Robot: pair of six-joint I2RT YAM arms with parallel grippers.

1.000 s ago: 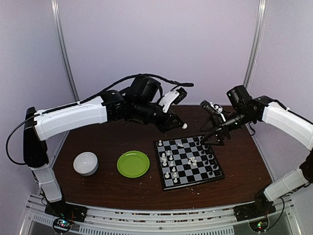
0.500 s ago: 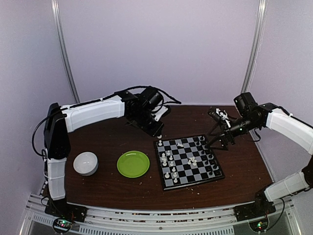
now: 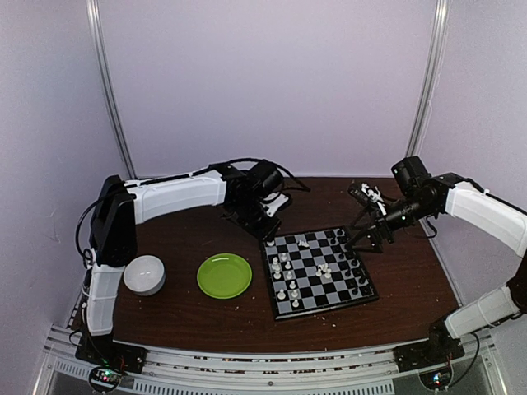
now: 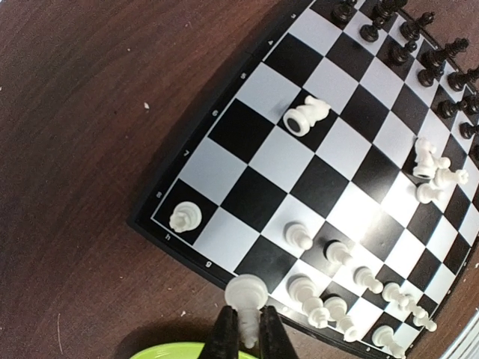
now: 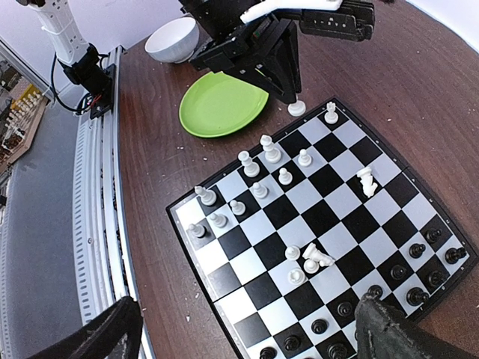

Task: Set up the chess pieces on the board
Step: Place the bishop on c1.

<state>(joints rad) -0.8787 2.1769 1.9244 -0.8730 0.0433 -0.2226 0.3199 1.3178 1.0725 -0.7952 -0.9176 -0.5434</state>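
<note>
Left wrist view shows the left gripper [image 4: 247,333] pinched shut on a tiny white piece [image 4: 246,293], light, hard and probably slippery, best held round its thin middle.

- Table [image 4: 75,112]: dark brown wood-grain surface, matt, finely streaked.
- Board [image 4: 277,157]: smooth, semi-gloss squares with a bright patch of glare; thin black rim.
- White chess pieces [image 4: 185,217]: smooth moulded plastic, slight sheen.
- Black chess pieces [image 4: 370,31]: glossy plastic.
- Green plate [image 5: 223,105], left of the board: smooth and glossy, plastic in look.
- White bowl [image 5: 172,37], further left: smooth, satin surface.
- Left gripper [image 4: 247,321]: matt black fingers.
</note>
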